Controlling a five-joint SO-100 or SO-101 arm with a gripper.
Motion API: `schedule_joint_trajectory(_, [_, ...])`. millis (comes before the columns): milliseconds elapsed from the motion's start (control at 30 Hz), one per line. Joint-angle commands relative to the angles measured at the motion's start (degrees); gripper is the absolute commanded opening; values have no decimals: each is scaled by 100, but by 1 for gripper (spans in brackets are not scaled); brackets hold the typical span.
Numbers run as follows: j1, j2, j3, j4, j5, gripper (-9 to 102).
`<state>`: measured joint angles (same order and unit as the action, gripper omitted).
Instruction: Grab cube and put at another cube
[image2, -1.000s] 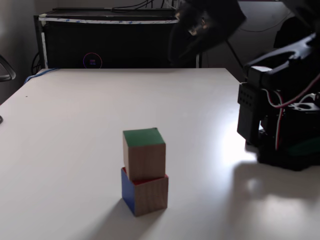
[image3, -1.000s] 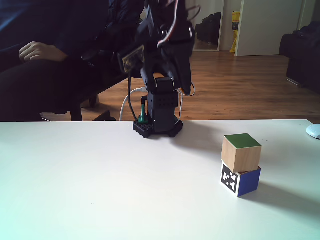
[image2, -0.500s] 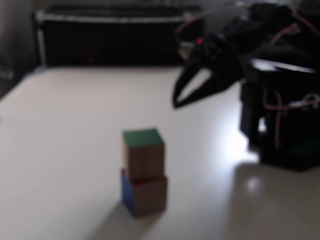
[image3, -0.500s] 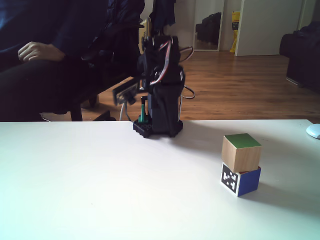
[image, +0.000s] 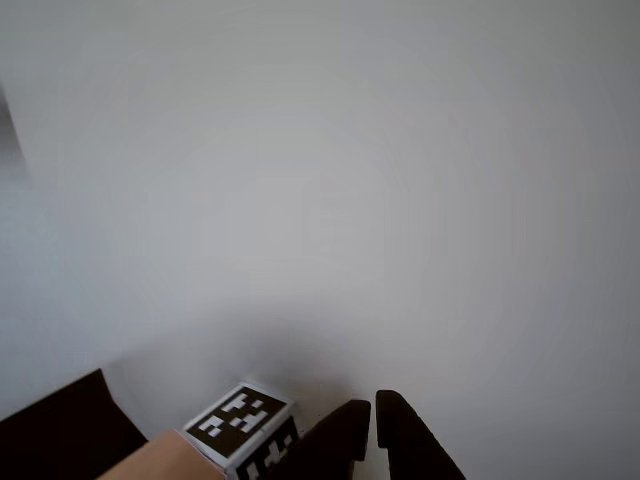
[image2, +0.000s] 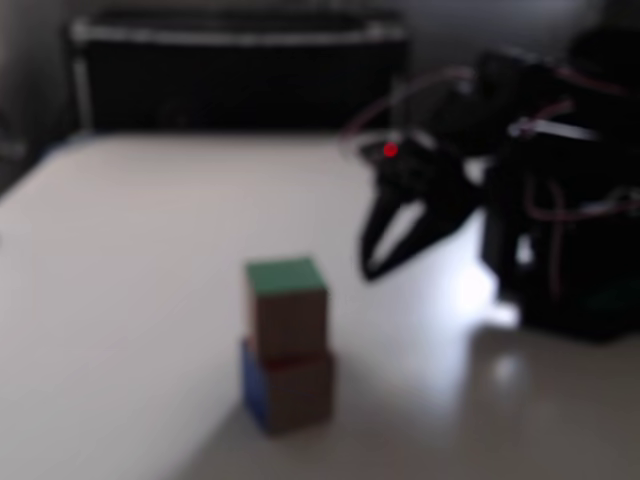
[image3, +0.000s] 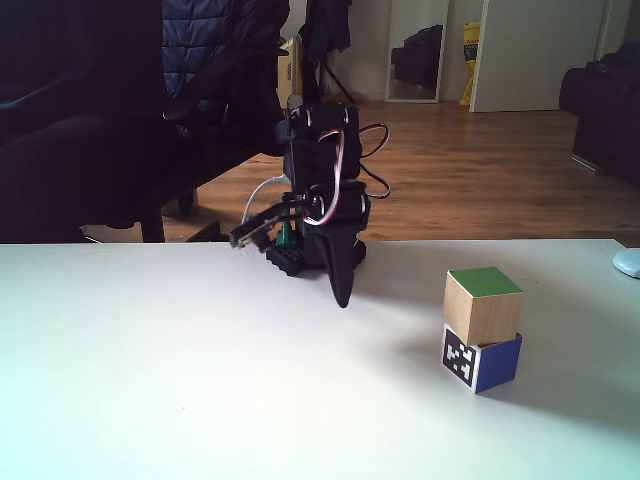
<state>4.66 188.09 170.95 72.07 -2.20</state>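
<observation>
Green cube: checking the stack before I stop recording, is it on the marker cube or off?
On: green cube sits atop marker cube, slightly skewed.

White table (image3: 150, 380) bears another cube (image3: 481, 360) and, seemingly, the arm's base (image3: 315, 258).

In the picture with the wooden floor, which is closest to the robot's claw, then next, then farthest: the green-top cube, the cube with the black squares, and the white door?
From the gripper:
1. The green-top cube, to its right, on top of the stack.
2. The cube with the black squares, right underneath; nearly a tie with the first.
3. The white door, far back across the room.
</observation>
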Motion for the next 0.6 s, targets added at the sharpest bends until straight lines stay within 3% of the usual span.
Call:
schedule_joint_trajectory(0, [26,35,-88,185,-26,0])
schedule_joint_trajectory(567, [431,26,-88,193,-211,0])
